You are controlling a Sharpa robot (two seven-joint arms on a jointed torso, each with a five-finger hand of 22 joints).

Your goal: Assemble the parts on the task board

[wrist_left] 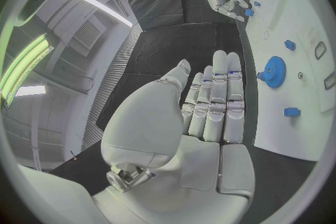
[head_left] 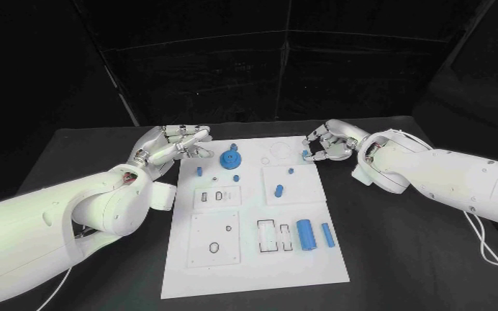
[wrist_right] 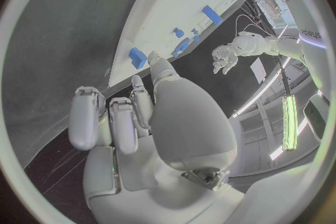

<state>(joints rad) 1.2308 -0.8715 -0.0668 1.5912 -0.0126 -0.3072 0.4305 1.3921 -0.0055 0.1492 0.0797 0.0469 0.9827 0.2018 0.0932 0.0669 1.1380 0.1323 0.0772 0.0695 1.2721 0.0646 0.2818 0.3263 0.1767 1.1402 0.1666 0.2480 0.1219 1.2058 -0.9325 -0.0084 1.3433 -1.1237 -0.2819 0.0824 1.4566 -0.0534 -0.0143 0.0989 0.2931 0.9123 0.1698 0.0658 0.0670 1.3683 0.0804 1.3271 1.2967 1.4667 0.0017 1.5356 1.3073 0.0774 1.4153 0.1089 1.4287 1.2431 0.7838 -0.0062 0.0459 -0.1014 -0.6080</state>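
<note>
Flanking the task board (head_left: 249,253), left hand (head_left: 171,145) is released beside the blue gear (head_left: 232,158); right hand (head_left: 330,142) reaches for a blue part (head_left: 307,156).

Faint lettering on left arm (wrist_right: 313,33) — too small to read; nothing else legible.

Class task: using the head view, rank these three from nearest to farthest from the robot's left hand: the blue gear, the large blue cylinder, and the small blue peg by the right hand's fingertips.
Measured from the left hand:
1. Blue gear, at the task board's far end, just beside that hand.
2. Small blue peg, across the board at its far right edge.
3. Large blue cylinder, toward the board's near right.
</note>
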